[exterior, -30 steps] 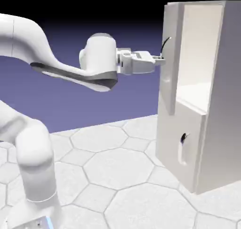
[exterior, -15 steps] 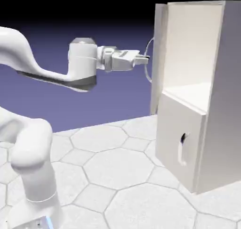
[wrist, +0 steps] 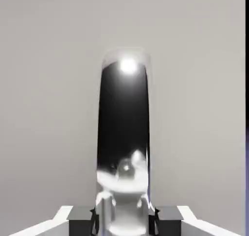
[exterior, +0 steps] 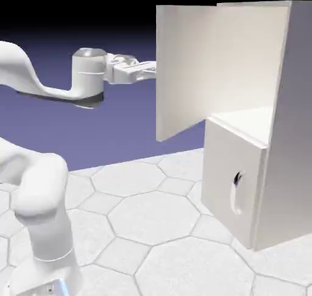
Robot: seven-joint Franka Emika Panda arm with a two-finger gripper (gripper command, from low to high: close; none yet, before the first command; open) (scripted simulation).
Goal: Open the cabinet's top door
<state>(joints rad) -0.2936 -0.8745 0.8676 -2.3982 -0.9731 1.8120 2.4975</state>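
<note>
Gripper [wrist: 125, 221] on handle [wrist: 123, 118], door [exterior: 183, 72] wider

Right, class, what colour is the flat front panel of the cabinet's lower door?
The flat lower door panel is pale grey, best seen in the exterior view.

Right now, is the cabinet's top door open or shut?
Open: the top door swings out from the cabinet, exposing the upper compartment's pale interior.
</note>
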